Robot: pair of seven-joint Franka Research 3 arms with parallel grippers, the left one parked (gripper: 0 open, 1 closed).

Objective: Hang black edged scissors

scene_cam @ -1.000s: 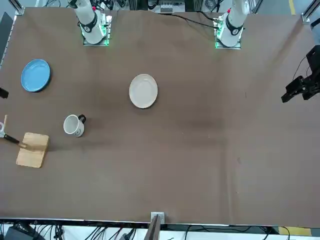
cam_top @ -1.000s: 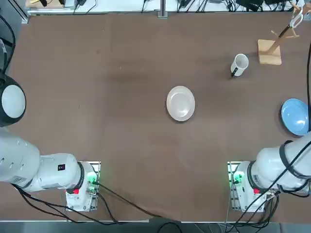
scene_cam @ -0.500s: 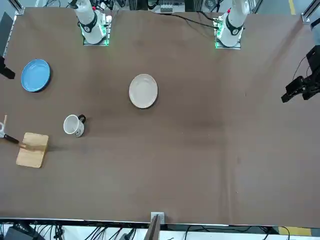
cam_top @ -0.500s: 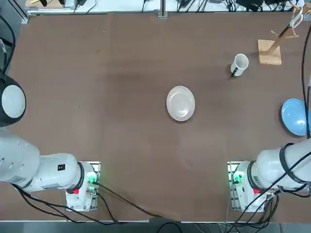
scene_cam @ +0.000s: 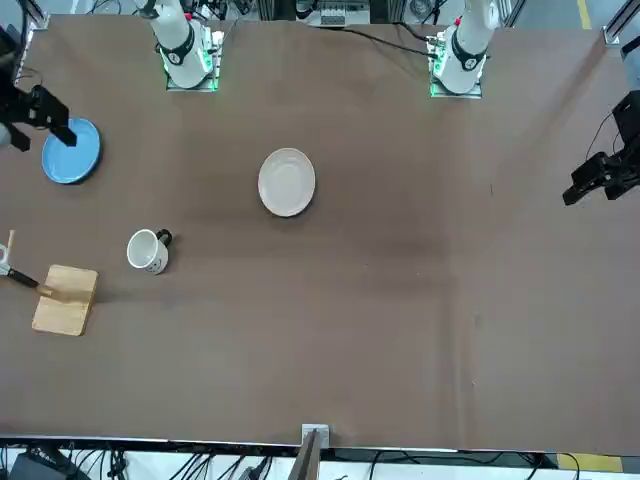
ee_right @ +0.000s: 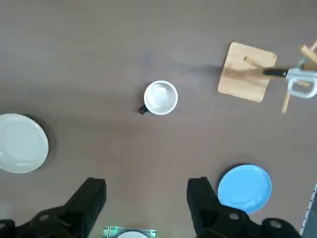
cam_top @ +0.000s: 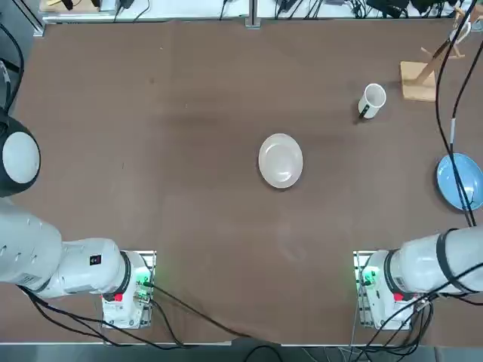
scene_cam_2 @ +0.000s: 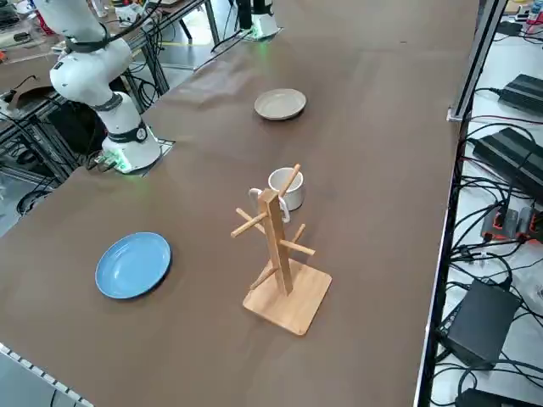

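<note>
black edged scissors (ee_right: 301, 81) on wooden rack (ee_right: 243, 82), open right tool (ee_right: 147, 183) above table (ee_right: 109, 54)

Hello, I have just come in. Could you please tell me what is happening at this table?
The robot's right gripper is open and holds nothing; it hangs above the table near the blue plate. The scissors, the thing to be hung, appear to be on the wooden rack already, so the hanging looks done. The white mug and the white plate stand on the table, and nobody is handling them.
</note>
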